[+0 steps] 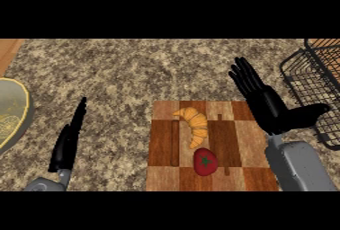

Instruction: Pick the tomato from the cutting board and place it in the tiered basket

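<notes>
The tomato (205,161) lies on the wooden cutting board (163,148), toward the board's 6 o'clock edge and a little right of its middle, red, with a green stem patch facing up. No hand touches it. Just at its 12 o'clock a croissant (192,126) lies on the same board, curved, close to the tomato; whether the two touch I cannot tell. The board rests on a speckled granite counter (119,76).

At about 2 o'clock from the tomato the right hand (266,101) shows over the board's far right corner, released, fingers straight and pointing to 11 o'clock, thumb stretched out toward 3 o'clock, holding nothing. Its thumb tip shows against the wires of the black tiered basket (312,90), which stands at the view's 2 to 3 o'clock edge.

Well off at the tomato's 9 o'clock the left hand (69,139) is seen edge-on, fingers straight, empty. Beyond it, a pale round dish (20,108) is cut by the view's edge.
</notes>
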You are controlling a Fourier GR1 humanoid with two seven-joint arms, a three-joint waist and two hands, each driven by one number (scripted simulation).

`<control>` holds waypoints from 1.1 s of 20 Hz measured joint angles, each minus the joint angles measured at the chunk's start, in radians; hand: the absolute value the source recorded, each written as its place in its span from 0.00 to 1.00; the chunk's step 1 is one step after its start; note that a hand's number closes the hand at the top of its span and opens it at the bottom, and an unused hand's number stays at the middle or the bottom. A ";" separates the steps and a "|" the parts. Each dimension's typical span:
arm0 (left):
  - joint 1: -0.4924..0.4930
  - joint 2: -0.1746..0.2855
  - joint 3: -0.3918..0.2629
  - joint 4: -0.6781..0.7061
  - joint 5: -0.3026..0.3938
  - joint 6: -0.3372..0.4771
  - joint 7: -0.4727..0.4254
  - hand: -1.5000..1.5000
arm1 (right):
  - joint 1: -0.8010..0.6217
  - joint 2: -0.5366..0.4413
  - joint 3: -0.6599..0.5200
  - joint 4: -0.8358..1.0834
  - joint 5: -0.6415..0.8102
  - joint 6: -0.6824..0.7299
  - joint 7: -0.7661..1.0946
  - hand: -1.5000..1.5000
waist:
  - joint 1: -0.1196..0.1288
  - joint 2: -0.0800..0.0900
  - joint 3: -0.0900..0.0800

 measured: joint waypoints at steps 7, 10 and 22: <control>0.075 -0.065 0.038 0.028 0.070 0.012 0.006 0.50 | 0.089 -0.112 -0.103 -0.142 0.213 -0.249 0.031 0.00 | -0.028 -0.030 -0.005; 0.109 -0.089 0.053 0.030 0.102 0.017 0.004 0.50 | 0.171 -0.075 -0.217 -0.137 0.253 -0.445 0.062 0.00 | -0.058 -0.036 -0.003; 0.149 -0.127 0.051 -0.009 0.132 -0.028 -0.036 0.50 | 0.683 0.039 -0.025 -0.645 0.506 -0.629 0.229 0.00 | -0.005 -0.032 0.001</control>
